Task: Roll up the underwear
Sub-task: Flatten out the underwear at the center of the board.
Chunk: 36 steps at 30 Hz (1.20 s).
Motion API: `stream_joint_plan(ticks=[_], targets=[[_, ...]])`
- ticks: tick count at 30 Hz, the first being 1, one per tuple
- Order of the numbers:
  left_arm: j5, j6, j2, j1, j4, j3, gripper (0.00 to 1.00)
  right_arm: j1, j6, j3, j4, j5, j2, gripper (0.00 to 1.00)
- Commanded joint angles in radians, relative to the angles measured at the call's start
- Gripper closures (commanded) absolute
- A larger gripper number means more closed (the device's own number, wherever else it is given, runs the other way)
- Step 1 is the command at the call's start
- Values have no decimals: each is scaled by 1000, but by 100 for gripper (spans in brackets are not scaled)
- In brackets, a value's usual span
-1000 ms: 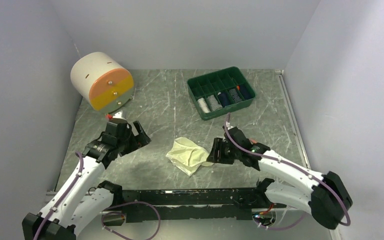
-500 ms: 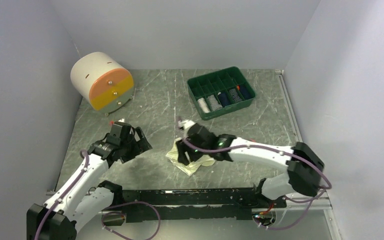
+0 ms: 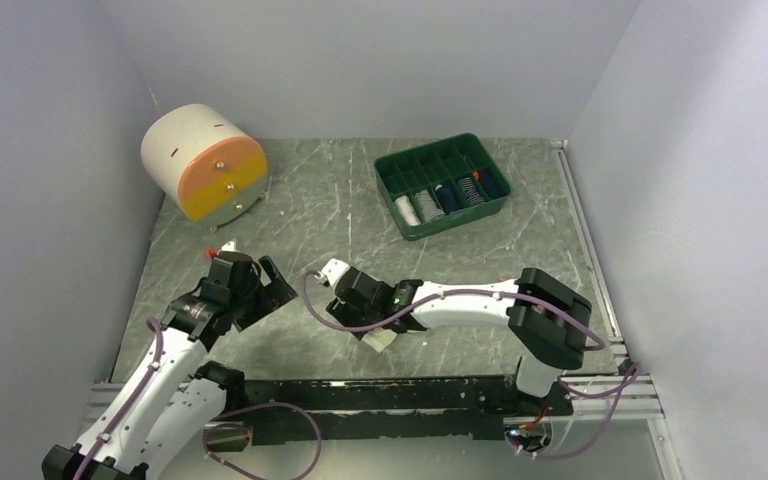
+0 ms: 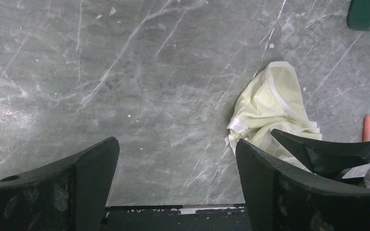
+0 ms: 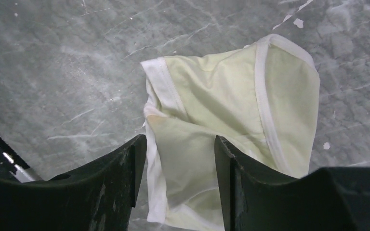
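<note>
Near the front middle of the tabletop [image 5: 53, 57] lies the underwear [image 5: 231, 96], a pale cream piece with white banding, loosely folded over itself rather than spread flat. The right gripper [image 5: 180, 142] hangs directly over its near part. Its jaws are partly apart and hold nothing, and the doubled-over flap of cloth runs into the gap between them. The step in hand looks like taking a first hold on that near edge to begin the roll. To do it well, the gripper probably needs to come down until the fingertips almost brush the tabletop, so that both layers of the thin fabric are caught and not just the top one. The close should land square on the banded hem, which is likely the firmest part. A hold taken too high would probably lift one layer and leave the fold to slide apart. From the right wrist, the wider body of the garment stretches ahead and to the right of the fingers, with one white band just by the left-hand finger. From above, the arm hides nearly all of the cloth and only a small corner shows. The left gripper [image 4: 176, 144] is spread wide over bare stone, clear of the garment, which lies ahead of it and off to its right.
</note>
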Motion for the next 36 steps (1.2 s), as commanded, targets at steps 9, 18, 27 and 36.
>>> stream_joint_plan(ticks=[9,18,27,36], targets=[[93,54,27,3,100,-16,6,-1,-26,74,-11,111,-67,100],[382,162,140,1,348,-86,7,-38,129,-162,-131,27,-504,100],[420,171,239,0,398,-122,10,-12,313,-335,-206,-700,-578,95],[379,163,257,0,357,-122,11,-22,165,-81,-264,-250,-467,32]])
